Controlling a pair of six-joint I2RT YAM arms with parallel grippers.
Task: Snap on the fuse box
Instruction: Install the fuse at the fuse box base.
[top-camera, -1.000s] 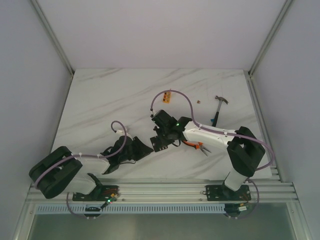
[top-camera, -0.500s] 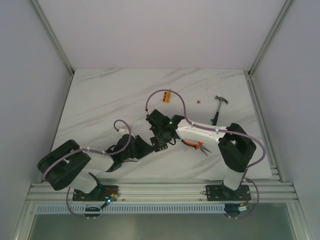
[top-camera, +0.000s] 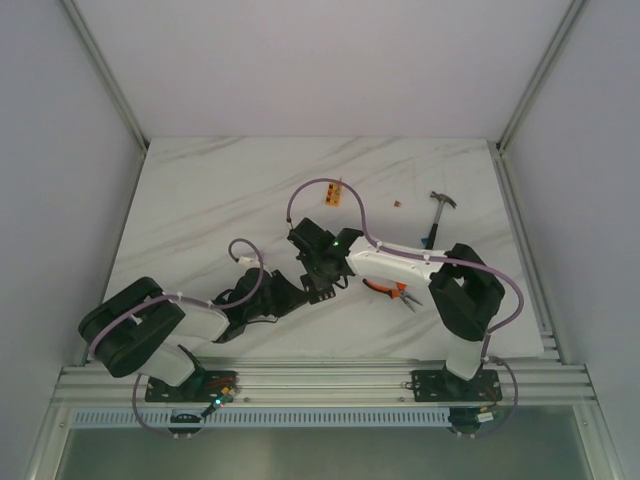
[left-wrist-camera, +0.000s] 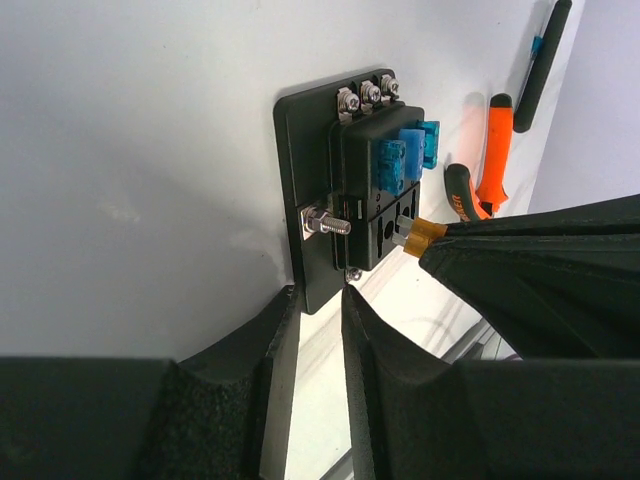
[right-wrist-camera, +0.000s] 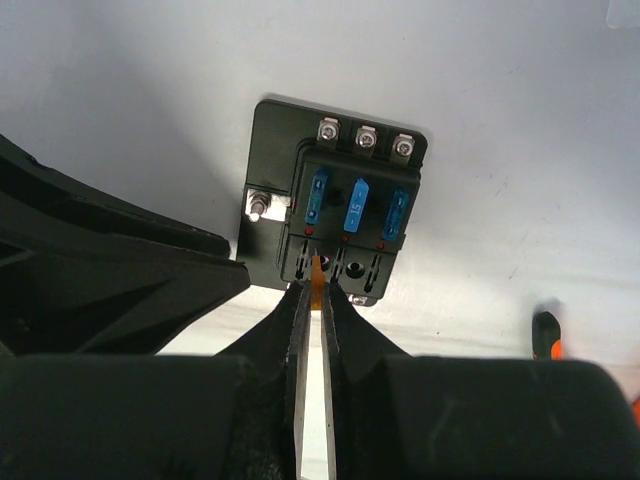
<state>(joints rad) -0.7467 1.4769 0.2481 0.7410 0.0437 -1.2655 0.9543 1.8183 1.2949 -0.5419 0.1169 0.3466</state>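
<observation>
fuse box flat, fuse face up

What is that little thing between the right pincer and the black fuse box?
A small orange fuse, pinched in the right pincer, its tip at a slot in the fuse box. The right wrist view shows it best.

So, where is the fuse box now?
In the top view the fuse box lies near the table centre, between the left gripper and the right gripper, which holds an amber fuse at it; the orange-handled pliers lie right of it.
</observation>
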